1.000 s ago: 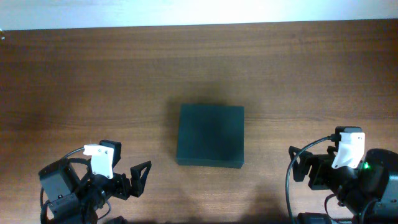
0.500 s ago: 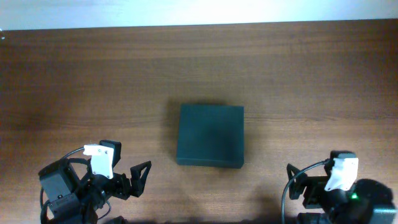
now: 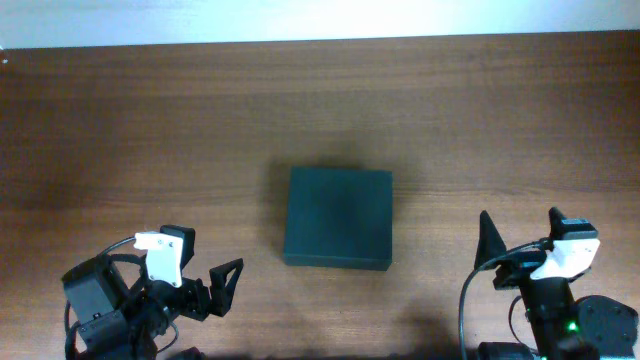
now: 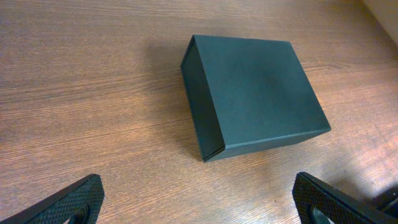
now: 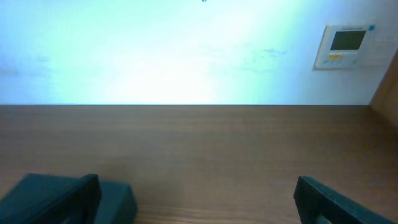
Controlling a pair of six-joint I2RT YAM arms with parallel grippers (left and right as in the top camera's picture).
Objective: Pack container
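Nearest to me, the left pincer is hanging over the near part of the table with its two black fingers standing wide apart. The fingers are showing a bumpy criss-cross skin. The right pincer is sitting off at the other side, pointing flat across the table, and its fingers are spread wide apart too.

A little further on, the container is lying flat in the middle of the table, well apart from both pincers. It is a low box with sharp edges and square corners, very dark green-black, dull and smooth. Its lid is lying shut. In the right wrist view, one finger is hiding part of the box.

The table is looking like brown wood with long thin lines running across it. Behind its far edge a pale wall is glowing with light. A small white panel with a little screen is hanging on it.
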